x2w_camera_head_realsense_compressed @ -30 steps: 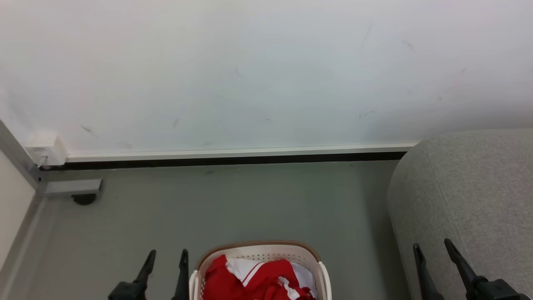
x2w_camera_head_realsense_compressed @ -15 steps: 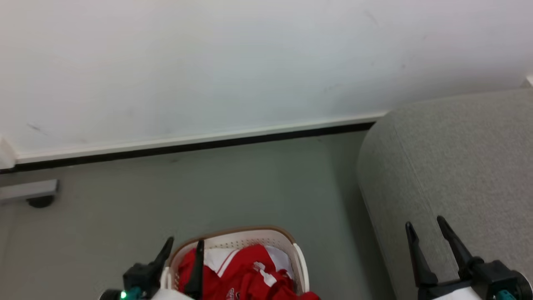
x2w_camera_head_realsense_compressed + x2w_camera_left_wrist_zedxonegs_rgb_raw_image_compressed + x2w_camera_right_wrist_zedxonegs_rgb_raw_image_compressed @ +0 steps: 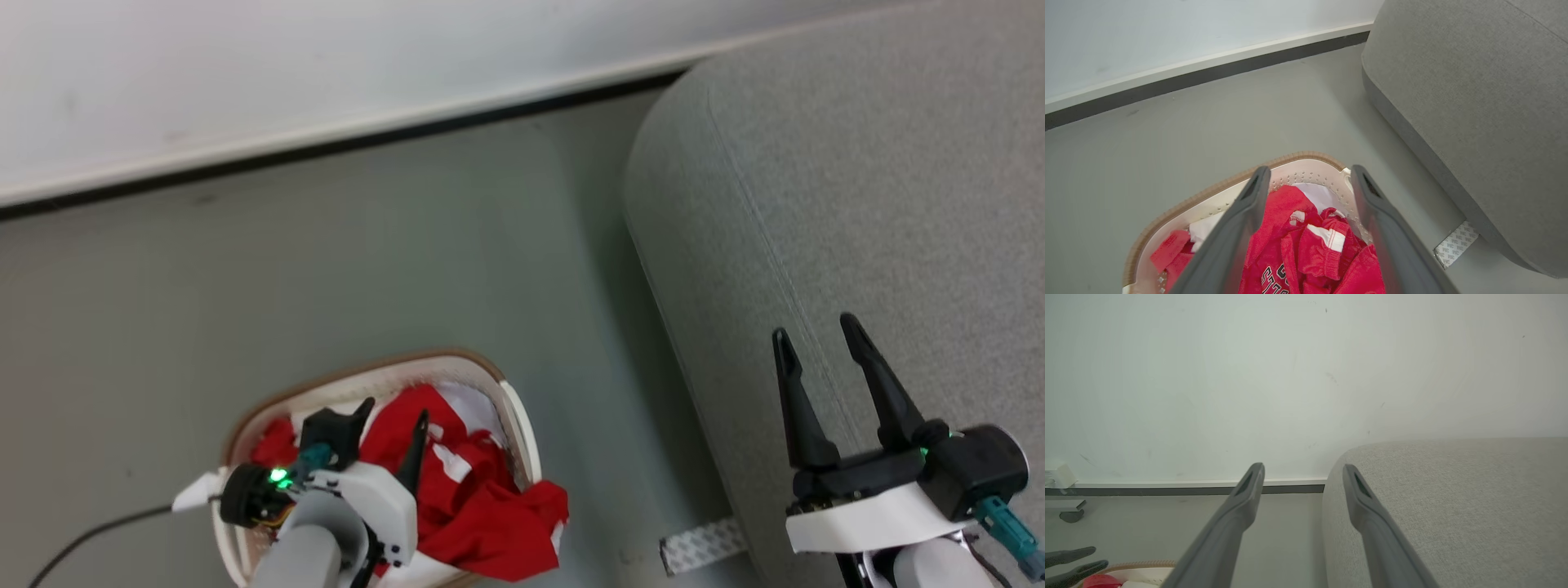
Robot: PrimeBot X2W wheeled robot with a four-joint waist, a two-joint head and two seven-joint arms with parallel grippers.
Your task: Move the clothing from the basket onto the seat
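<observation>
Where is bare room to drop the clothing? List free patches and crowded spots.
Free: the seat top beyond the right gripper, inside its rounded edge; the floor between basket and baseboard. Crowded: the basket, heaped with clothing, the left gripper over it.

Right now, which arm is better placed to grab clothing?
Left: the open left pincer hangs over the red garments in the cream perforated basket; the right pincer sits over the grey fabric sofa.

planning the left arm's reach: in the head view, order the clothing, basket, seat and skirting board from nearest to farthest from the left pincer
1. clothing, directly under the left pincer.
2. basket, its rim ringing the pincer.
3. seat, off to the right.
4. skirting board, farthest, toward the top of the view.
</observation>
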